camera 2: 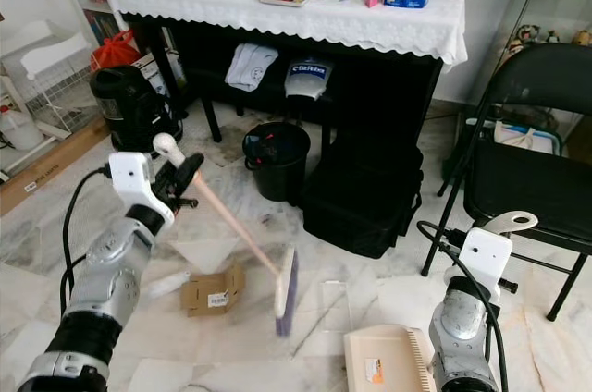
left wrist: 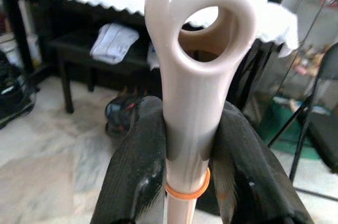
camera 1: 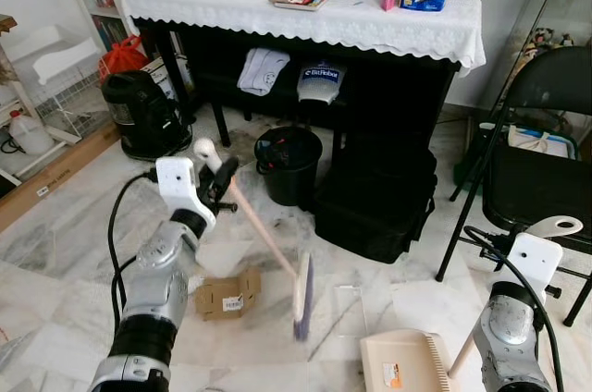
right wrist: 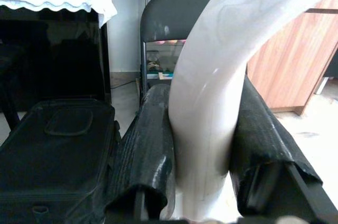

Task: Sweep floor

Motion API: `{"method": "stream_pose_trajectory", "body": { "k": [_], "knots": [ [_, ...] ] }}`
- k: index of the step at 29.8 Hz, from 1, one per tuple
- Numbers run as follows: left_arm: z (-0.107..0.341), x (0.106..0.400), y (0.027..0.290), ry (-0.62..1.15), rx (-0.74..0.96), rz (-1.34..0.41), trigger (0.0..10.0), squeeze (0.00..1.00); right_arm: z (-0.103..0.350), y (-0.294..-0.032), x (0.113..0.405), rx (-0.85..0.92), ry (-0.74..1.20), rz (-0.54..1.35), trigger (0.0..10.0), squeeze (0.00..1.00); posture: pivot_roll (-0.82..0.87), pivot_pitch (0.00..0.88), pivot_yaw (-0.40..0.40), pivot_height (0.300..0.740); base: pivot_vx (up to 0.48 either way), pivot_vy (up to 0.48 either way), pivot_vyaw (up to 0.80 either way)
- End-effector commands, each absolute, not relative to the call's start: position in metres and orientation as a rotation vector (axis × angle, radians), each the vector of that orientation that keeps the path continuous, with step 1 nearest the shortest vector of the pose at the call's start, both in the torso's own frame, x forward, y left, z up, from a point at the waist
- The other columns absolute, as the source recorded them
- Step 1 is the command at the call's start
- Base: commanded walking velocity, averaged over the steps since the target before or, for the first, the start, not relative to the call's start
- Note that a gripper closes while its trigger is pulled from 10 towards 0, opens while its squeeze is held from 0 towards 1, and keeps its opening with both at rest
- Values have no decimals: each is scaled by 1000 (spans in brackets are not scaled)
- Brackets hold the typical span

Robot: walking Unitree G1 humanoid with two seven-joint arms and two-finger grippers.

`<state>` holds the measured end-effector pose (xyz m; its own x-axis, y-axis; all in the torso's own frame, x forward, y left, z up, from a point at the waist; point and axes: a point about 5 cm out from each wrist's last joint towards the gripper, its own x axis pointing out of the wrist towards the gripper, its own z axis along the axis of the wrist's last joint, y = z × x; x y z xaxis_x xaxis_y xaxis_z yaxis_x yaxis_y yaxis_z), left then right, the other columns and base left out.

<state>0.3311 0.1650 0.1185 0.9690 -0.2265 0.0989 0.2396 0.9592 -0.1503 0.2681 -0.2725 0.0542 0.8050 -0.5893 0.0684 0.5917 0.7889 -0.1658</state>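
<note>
The left end effector (camera 1: 220, 179) was pinched around the upper part of the broom handle (camera 1: 264, 237), just below the handle's looped tip (left wrist: 203, 18); its two black fingers (left wrist: 138, 171) pressed against either side of the shaft. From that grip the handle slanted down and toward the robot's right, ending in the broom head (camera 1: 302, 297), which stood on the marble floor (camera 1: 74, 226) just beside a small cardboard box (camera 1: 225, 296). The right end effector (right wrist: 203, 145) was clamped on the pale handle (right wrist: 211, 102) of the dustpan (camera 1: 405, 361), whose tray rested on the floor near the robot's right side, a little apart from the broom head. Beyond the broom stood a black waste bin (camera 1: 289, 163) and a black bag (camera 1: 375, 202), under a surface (camera 1: 305, 18) draped in a white cloth.
</note>
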Motion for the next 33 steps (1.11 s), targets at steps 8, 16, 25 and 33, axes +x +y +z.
{"method": "stream_pose_trajectory", "body": {
  "k": [8,16,25,33],
  "knots": [
    [105,321,174,-80,-76,-156,10000,0,64,-268,275,-178,-68,-611,10000,0,-58,0,53,740,0,0,0],
    [102,320,174,-77,-43,-154,10000,0,66,-270,276,-182,-72,-604,10000,0,-58,0,48,740,0,0,0],
    [102,321,174,-81,-39,-150,10000,0,64,-270,277,-163,-56,-606,10000,0,-58,0,49,740,0,0,-356],
    [101,322,175,-82,-39,-149,10000,0,64,-269,277,-159,-51,-603,10000,0,-57,0,49,740,0,0,-800]
  ]
}}
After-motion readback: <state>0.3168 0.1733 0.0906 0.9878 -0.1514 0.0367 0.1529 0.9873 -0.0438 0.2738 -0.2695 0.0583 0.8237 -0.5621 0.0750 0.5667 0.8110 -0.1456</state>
